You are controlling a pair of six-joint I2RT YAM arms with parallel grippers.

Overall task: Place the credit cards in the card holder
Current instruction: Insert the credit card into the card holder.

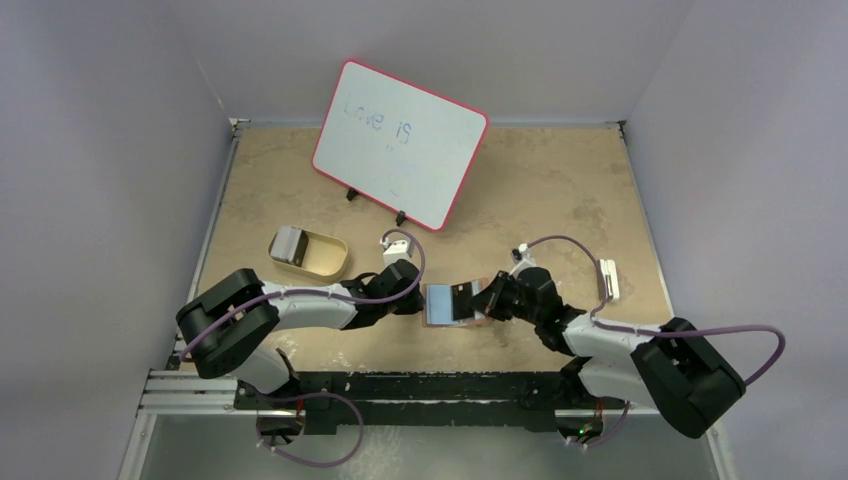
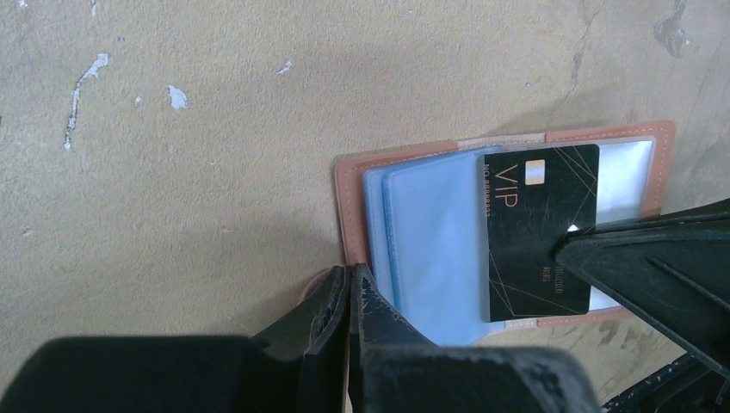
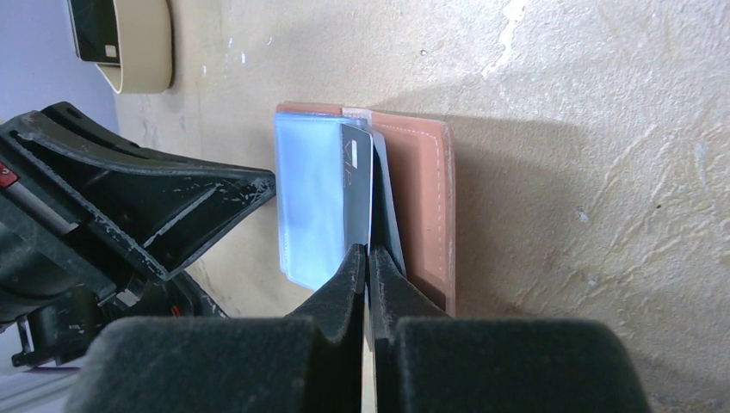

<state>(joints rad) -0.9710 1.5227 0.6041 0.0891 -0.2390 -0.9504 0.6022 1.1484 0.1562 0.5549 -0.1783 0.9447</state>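
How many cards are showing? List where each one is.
2: a black card held by the right gripper over the open wallet; a second card in the tray. More may be hidden.

On table point(image 1: 560, 200), card holder point(image 1: 450, 304) at centre, card point(image 2: 538, 232) over it; tray point(image 1: 325, 257) behind-left, whiteboard point(image 1: 400, 143) farthest back.

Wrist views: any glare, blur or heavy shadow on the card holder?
Left wrist: glare whitens the clear window of the card holder beside the black VIP card; the left gripper is dark and soft up close. Right wrist: the holder's inside is washed pale, a broad shadow falls on the table beside it, and the right gripper blurs toward the lens.
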